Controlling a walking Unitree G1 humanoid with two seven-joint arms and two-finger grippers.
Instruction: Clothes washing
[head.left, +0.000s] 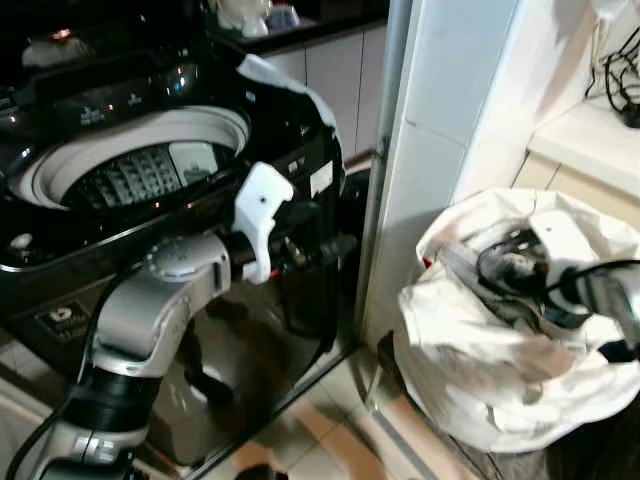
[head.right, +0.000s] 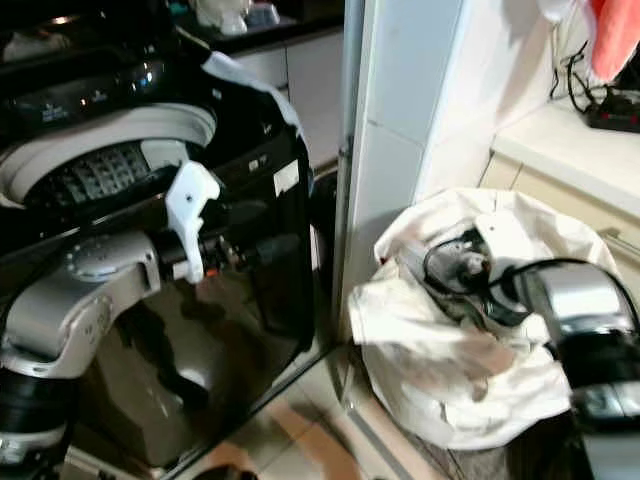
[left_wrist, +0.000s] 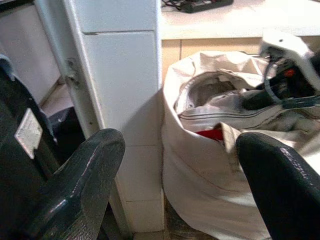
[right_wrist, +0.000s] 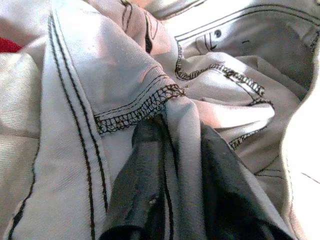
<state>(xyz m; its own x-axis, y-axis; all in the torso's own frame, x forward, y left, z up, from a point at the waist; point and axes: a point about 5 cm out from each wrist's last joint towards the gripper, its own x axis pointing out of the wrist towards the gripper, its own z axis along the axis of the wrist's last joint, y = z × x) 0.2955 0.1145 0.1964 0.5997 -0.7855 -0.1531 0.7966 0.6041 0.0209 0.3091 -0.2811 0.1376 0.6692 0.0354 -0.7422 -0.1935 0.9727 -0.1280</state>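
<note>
Tiled floor (head.left: 330, 440), black washing machine (head.left: 130, 170), white laundry bag (head.left: 480, 370) beside white pillar (head.left: 440, 110)

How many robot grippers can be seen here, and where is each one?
2. The left gripper hangs open in front of the black top-loading washing machine. The right gripper is inside the white fabric laundry bag, pinching the pale stitched garment.

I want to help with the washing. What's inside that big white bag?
The bag holds pale clothes with black stitching and something red. The right gripper is pinching a fold. Anything deeper is covered.
</note>
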